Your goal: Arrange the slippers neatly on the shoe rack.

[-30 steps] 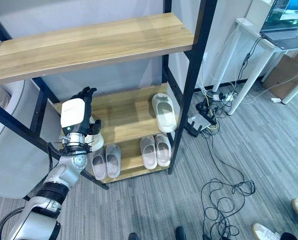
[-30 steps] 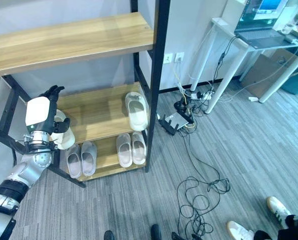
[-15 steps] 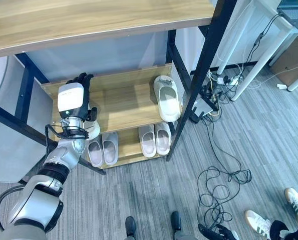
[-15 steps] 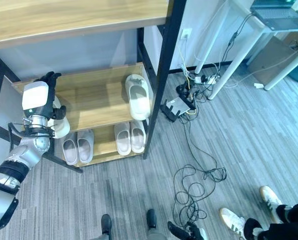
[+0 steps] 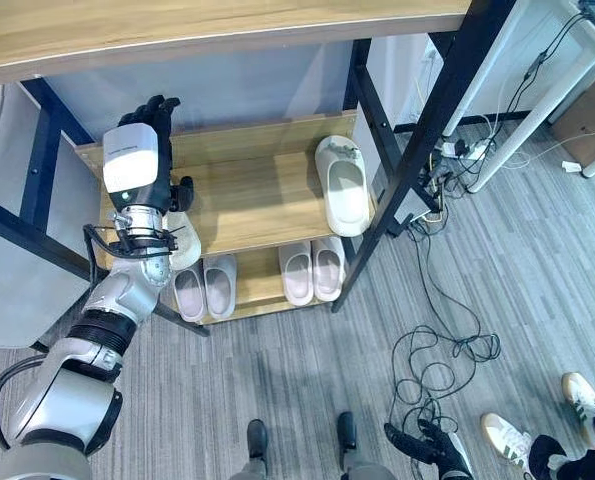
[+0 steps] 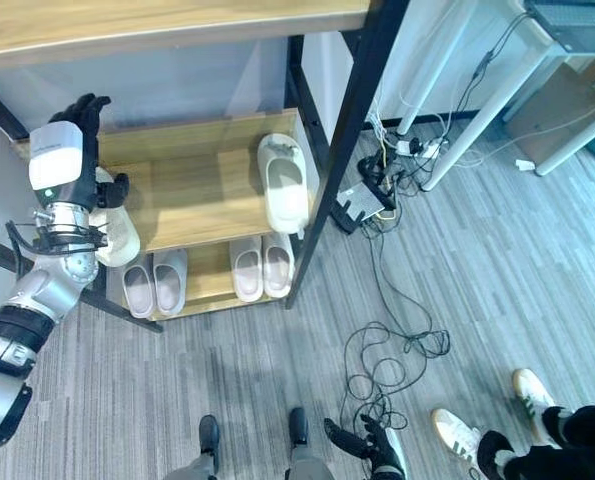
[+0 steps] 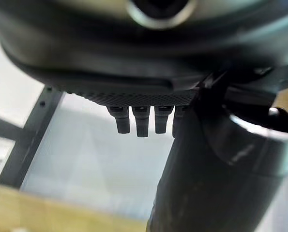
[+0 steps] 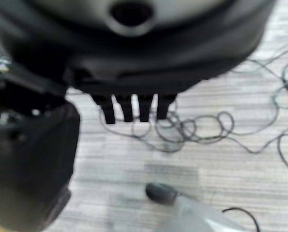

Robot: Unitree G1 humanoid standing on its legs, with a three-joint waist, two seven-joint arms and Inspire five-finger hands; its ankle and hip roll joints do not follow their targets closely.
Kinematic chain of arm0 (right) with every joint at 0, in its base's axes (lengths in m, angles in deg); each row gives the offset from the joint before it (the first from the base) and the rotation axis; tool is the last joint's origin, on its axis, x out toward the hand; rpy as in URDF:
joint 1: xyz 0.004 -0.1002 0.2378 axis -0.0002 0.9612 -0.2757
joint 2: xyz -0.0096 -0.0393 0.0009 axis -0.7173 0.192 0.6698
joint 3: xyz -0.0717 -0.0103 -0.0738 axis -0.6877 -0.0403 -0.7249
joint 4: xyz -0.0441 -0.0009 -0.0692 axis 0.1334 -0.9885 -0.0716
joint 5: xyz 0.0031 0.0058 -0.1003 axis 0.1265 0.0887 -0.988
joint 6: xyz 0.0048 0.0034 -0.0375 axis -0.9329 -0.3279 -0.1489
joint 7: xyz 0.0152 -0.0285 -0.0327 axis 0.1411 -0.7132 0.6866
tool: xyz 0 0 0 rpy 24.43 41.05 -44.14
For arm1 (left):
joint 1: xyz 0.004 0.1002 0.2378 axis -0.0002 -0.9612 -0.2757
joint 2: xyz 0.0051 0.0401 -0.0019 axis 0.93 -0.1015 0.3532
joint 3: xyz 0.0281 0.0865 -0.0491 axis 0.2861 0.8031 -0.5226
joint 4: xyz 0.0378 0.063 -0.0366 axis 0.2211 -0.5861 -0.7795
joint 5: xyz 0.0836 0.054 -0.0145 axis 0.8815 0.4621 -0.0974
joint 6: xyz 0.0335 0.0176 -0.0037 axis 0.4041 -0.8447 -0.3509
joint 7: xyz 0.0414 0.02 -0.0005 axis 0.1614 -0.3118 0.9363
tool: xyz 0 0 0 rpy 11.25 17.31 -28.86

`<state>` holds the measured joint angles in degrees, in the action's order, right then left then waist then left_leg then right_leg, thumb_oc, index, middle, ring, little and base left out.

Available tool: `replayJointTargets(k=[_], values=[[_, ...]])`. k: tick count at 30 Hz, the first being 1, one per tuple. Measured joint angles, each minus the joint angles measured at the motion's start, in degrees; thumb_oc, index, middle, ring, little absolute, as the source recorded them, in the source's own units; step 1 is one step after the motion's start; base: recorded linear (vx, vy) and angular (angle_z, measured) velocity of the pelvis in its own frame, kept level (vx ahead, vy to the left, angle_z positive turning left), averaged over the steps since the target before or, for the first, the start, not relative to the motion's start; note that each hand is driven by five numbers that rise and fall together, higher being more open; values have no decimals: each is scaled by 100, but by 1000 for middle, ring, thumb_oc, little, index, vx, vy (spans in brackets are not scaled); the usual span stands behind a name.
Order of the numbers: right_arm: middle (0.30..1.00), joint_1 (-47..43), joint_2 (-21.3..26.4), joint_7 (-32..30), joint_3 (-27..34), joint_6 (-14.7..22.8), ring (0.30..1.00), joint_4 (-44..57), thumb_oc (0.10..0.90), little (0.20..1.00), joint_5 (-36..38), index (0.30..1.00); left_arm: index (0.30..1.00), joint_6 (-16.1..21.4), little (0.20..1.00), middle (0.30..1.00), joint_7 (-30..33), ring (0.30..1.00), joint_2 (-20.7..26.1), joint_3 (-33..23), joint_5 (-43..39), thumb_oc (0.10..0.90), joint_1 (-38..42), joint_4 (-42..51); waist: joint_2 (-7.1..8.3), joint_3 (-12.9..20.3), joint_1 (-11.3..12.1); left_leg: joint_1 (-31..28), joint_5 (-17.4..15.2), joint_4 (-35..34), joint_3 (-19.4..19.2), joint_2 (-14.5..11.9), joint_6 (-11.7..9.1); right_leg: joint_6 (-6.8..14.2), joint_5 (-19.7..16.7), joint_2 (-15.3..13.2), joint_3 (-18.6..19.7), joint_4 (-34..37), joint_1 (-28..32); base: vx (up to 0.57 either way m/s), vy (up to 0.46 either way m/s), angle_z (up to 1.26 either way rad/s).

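My left hand [image 5: 135, 170] is raised over the left end of the shoe rack's middle shelf [image 5: 257, 200], open, its fingers [image 7: 141, 121] straight and holding nothing. A white slipper [image 5: 184, 243] lies at that shelf's left front edge, partly hidden behind my wrist. Another white slipper [image 5: 344, 185] lies at the shelf's right end, toe to the back. On the bottom shelf stand a grey pair [image 5: 205, 288] and a pale pair [image 5: 312, 272]. My right hand [image 5: 429, 443] hangs low over the floor, its fingers [image 8: 129, 108] relaxed and empty.
The rack's black upright [image 5: 417, 150] stands at the front right corner, and the top shelf [image 5: 227, 25] overhangs the middle one. Black cables [image 5: 447, 350] loop on the floor to the right. A person's white sneakers [image 5: 512, 440] are at lower right. White desk legs [image 5: 517, 100] stand beyond.
The whole view has shifted downward. My left hand has moved slightly at the same height near the slipper, which stays at the shelf's left edge.
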<state>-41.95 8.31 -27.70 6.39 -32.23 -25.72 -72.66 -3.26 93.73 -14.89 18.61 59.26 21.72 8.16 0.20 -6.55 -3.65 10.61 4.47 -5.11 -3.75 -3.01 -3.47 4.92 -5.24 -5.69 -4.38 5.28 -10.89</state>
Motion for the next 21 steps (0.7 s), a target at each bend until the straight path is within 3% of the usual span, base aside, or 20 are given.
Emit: replayJointTargets(k=[8,21], values=[[900,33,2,-11,1,-28,900,1,800,900,-92,900,900,-145,900,900,113,900,188,-3,551,800,-6,86,-2,0,29,-14,4,0,8,-4,4,3,-2,8,4,1,11,0,0,0],[900,-10,22,-28,-65,-25,900,19,800,900,-138,900,900,-483,900,900,90,900,217,214,612,800,44,-536,-4,2,14,221,8,1,28,-7,8,2,-5,9,-4,0,-210,-5,0,0]])
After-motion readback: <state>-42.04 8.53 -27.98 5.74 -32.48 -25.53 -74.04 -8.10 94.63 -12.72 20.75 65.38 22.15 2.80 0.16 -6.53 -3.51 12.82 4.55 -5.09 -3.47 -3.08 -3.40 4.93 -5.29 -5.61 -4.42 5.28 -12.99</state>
